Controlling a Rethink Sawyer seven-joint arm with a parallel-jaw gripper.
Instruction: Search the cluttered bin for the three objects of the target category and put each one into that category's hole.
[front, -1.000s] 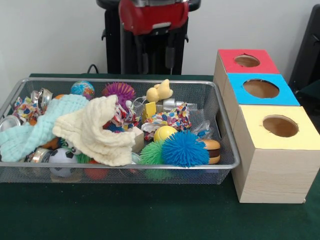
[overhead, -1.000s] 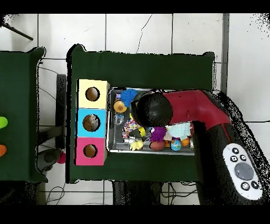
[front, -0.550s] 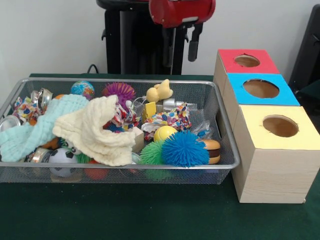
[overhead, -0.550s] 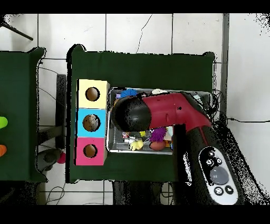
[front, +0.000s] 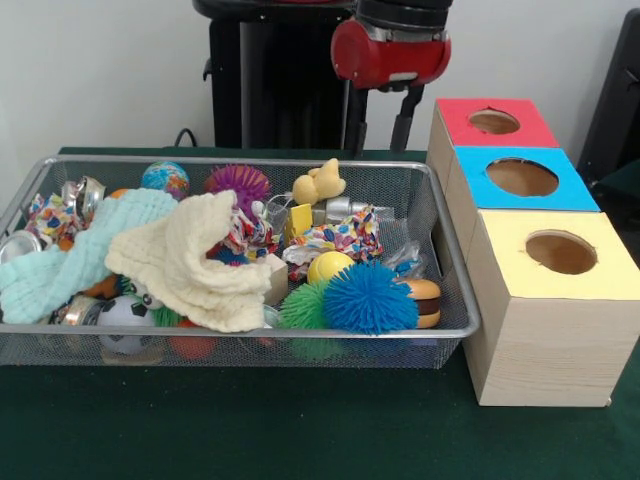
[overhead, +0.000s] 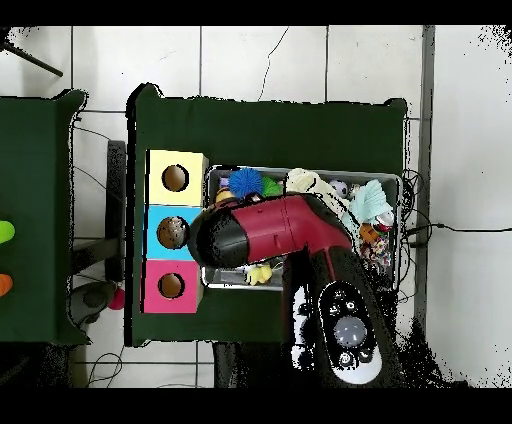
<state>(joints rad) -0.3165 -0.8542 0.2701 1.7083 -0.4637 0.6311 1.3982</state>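
1. We see the end effector (front: 383, 125) hanging high at the bin's (front: 455, 300) far rim, just beside the red-topped box (front: 495, 122); two dark fingers (front: 402, 122) hang down with a gap between them and nothing held, so it looks open.
2. Below and in front of the end effector lies the clutter: a yellow toy animal (front: 318, 183) sits closest beneath it, with a purple spiky ball (front: 238, 184) and a globe ball (front: 165, 178) further off to the side.
3. Nearer the front rim, well below the end effector, we see a blue spiky ball (front: 369, 296) touching a green spiky ball (front: 305, 305), a yellow ball (front: 329, 265) just behind them and a toy burger (front: 424, 301) beside the blue one.
4. A cream cloth (front: 195, 262) and a mint cloth (front: 75, 255) cover much of the bin's far side from the end effector, hiding what lies beneath.
5. The blue-topped box (front: 523, 178) and yellow-topped box (front: 558, 255) line up in front of the red one, each with a round hole.
6. In the overhead view the red arm (overhead: 290, 226) crosses over the bin, its black end over the edge next to the blue-topped box, hiding much of the contents.
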